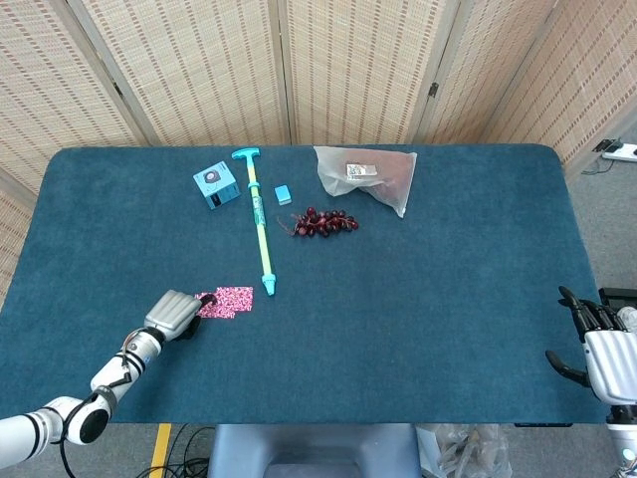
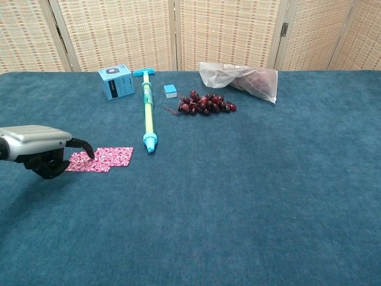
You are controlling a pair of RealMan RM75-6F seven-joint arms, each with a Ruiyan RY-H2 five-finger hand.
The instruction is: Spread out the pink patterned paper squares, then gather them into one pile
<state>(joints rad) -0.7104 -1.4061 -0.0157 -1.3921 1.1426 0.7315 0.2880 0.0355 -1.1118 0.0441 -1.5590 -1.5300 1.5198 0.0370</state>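
Fingertip of left hand [image 2: 41, 149] touching near-left edge of pink patterned paper squares [image 2: 102, 158], lying overlapped beside green-blue syringe toy [image 2: 147, 112]; other fingers curling, gripping nothing. Risking dragging whole stack together, creasing on felt. Right hand [image 1: 604, 351] idling open off table edge.

Big table [image 1: 418, 319] covered in dark teal felt-like cloth, rounded corners. Behind it there's a folding screen [image 1: 348, 70] of woven bamboo-style panels with dark hinges. Grey floor [image 1: 607, 214] on the right, and a white power strip [image 1: 620, 151] lying there. Even, flat lighting.
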